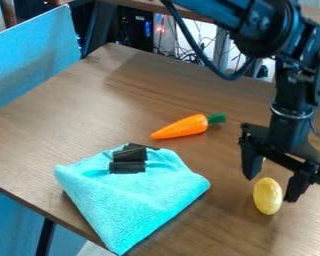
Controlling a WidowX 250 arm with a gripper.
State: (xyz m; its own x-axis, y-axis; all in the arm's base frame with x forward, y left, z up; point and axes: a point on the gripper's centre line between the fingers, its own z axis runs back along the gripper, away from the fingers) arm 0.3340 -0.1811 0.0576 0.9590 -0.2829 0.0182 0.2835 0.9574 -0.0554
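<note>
Hanging with fingers apart, gripper (272, 189) near yellow oval object (267, 196), black pieces (128, 161) atop turquoise cloth (137, 202)

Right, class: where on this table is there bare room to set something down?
The brown wooden table is widely bare between the green-topped orange carrot and the light-blue panel. A narrower bare strip separates the folded turquoise cloth from the yellow oval object. It's crowded where the black gripper hangs close by that object, and on the cloth under the black pieces.
</note>
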